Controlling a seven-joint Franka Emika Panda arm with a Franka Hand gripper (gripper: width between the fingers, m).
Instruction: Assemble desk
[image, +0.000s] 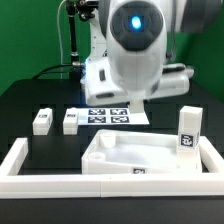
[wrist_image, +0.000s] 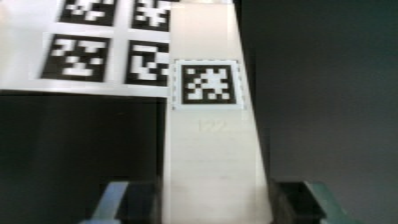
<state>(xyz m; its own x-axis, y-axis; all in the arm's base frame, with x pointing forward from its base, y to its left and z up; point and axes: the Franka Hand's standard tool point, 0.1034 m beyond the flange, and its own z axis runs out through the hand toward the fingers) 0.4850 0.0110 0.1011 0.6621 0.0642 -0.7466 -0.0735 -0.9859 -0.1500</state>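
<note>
Legs lie toward the table's left edge in the exterior view: the first leg (image: 42, 120) and the second leg (image: 70, 121) are near each other but apart. Just right of them is the marker board (image: 112, 116). The wrist view shows a third leg (wrist_image: 214, 130) held up above that board, with the gripper (wrist_image: 210, 205) astride it. Its fingers (wrist_image: 116, 205) seem closed on the leg. The desk top (image: 105, 165) sits by the front edge, inside the white bars (image: 20, 160). A fourth leg (image: 187, 130) stands upright toward the front right corner
</note>
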